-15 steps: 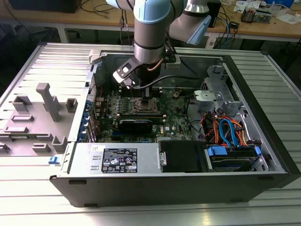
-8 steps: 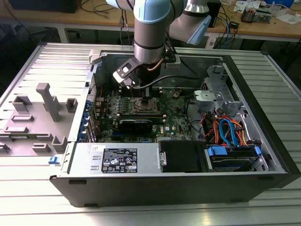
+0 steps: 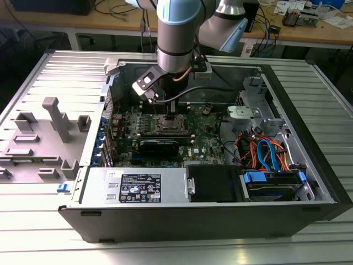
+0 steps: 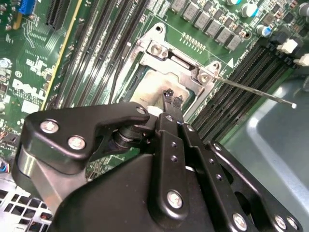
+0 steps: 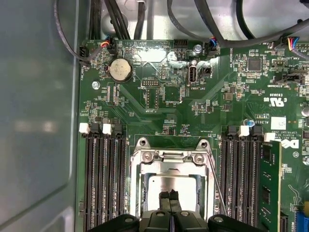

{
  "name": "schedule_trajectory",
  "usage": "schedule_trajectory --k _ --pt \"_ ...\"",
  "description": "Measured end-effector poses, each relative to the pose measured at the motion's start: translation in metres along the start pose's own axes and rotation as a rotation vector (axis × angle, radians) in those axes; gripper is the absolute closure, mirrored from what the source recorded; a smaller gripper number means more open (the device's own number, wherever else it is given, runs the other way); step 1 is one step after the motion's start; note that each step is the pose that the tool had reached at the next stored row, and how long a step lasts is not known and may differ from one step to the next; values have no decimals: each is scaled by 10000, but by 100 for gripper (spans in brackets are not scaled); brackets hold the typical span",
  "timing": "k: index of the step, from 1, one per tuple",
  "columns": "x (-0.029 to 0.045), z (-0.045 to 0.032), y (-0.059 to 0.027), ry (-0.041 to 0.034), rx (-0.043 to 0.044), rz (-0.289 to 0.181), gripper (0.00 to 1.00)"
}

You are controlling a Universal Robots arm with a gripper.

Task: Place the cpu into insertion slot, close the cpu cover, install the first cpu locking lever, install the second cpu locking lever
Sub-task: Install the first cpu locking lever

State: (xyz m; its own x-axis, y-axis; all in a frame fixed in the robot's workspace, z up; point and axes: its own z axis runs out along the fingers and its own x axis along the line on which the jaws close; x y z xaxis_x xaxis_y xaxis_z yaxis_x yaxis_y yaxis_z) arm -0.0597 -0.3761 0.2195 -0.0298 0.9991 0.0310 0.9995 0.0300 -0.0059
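Observation:
The cpu (image 5: pixel 170 182) lies in its socket, its dull silver top showing through the window of the cpu cover (image 5: pixel 166 155). In the second wrist view the cpu cover (image 4: pixel 161 49) lies flat over the cpu (image 4: pixel 153 83). My gripper (image 5: pixel 169 195) hangs just above the chip's middle, fingertips (image 4: pixel 169 96) pressed together with nothing seen between them. One thin wire locking lever (image 4: pixel 251 92) sticks out sideways from the socket, away from the board; a second lever runs along the socket's other side. In the exterior view the arm stands over the socket (image 3: pixel 168 125) inside the open computer case.
Black memory slots (image 5: pixel 104 179) flank the socket, with a green memory module (image 5: pixel 270 188) on one side. A coin battery (image 5: pixel 119 69) sits further up the board. A black expansion card (image 3: pixel 159 146), the power supply (image 3: pixel 138 187) and drive cables (image 3: pixel 265 154) crowd the case.

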Motion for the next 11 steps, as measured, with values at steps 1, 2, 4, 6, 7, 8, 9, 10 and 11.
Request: schedule_trajectory --k 1,2,4,6,7,8,9,10,11 --pt "1 -29 0 -1 0 0 89" --pt "2 -61 -1 -1 0 0 89" --pt "4 -114 -1 0 0 0 89" --pt "5 -175 -1 0 0 0 89" --pt "7 -210 -1 0 0 0 89" --pt "7 -234 -1 1 -1 0 89" --pt "8 -251 -1 1 0 0 89" --pt "8 -262 -1 2 -1 0 89" --pt "8 -262 -1 3 -1 -2 89"
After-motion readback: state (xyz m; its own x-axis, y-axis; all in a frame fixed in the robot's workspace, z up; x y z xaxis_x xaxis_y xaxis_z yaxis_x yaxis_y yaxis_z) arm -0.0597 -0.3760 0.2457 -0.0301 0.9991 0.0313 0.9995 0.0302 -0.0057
